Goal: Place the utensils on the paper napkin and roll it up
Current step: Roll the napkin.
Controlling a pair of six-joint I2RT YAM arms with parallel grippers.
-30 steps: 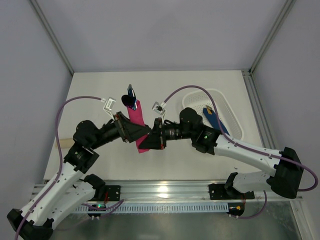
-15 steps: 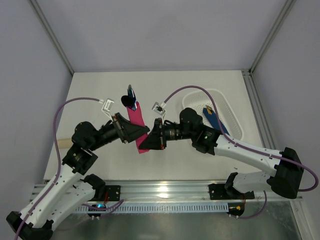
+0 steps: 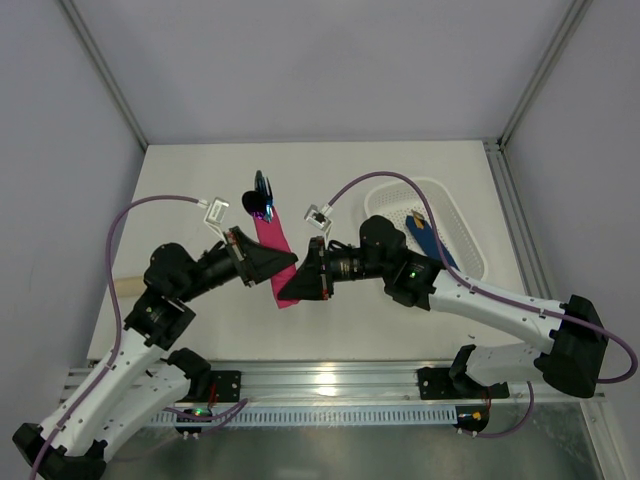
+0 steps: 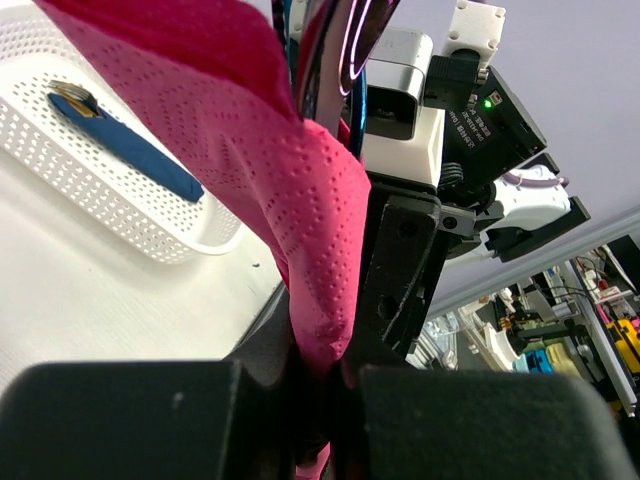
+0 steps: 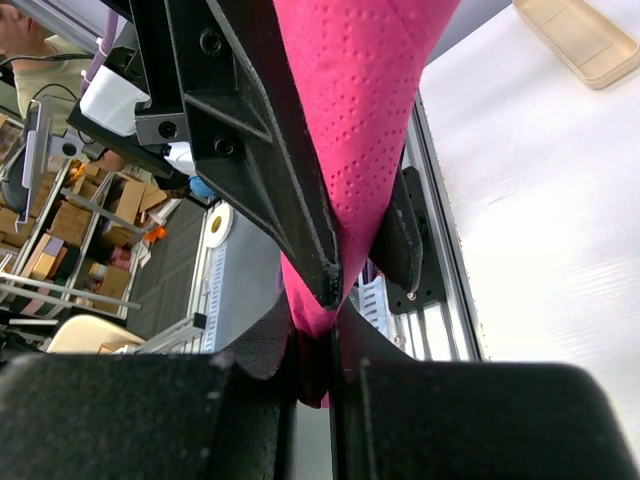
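Note:
The magenta paper napkin is rolled into a narrow tube and held above the middle of the table. Dark purple utensils stick out of its far end. My left gripper comes in from the left and is shut on the paper napkin near its lower end. My right gripper comes from the right and is shut on the paper napkin just beside it. In the left wrist view the utensils show at the top, and the pink paper is pinched in my left gripper. My right gripper pinches the roll's tip.
A white perforated basket at the right holds a blue flat strip. The same basket and blue strip show in the left wrist view. A pale beige shallow tray lies at the table's left edge.
My left gripper's jaws have closed onto the napkin roll. The right gripper and the roll have hardly moved.

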